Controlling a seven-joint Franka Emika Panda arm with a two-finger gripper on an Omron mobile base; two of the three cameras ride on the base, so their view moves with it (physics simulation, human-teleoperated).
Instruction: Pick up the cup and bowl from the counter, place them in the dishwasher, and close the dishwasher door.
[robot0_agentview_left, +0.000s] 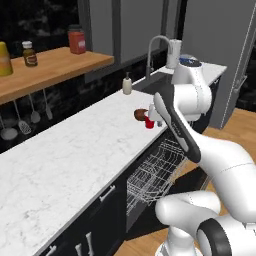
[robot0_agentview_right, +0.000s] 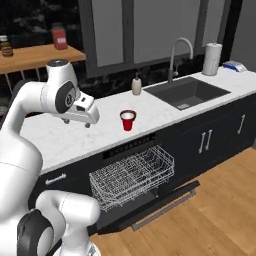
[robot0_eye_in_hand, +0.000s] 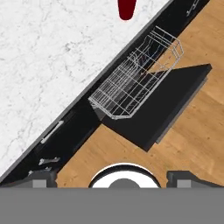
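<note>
A: Hand (robot0_agentview_right: 87, 122)?
B: Fingers wide apart, empty, out in front of worktop (robot0_agentview_right: 100, 131).
A: Cup (robot0_agentview_right: 128, 120)?
B: Upright on worktop nr front edge, bowl (robot0_agentview_left: 140, 114) just beside. Dishwasher door (robot0_agentview_right: 150, 207) down, rack (robot0_agentview_right: 132, 176) pulled out.

A long white marble-look surface (robot0_agentview_right: 75, 135) with grey veining runs over dark cabinets. A small red cup (robot0_agentview_right: 128, 120) with a white inside stands upright on it near the front edge, above the pulled-out wire rack. In the left base view, a dark brown bowl (robot0_agentview_left: 140, 114) sits just beside the cup on the wall side. Farther along, a pale soap bottle (robot0_agentview_right: 136, 85) stands near the sink's corner, and a white paper-towel roll (robot0_agentview_right: 213, 58) rises behind the basin. On the wall, a wooden shelf (robot0_agentview_left: 55, 67) carries a yellow canister (robot0_agentview_left: 5, 59), a small brown jar (robot0_agentview_left: 30, 54) and a red jar (robot0_agentview_left: 77, 40).
</note>
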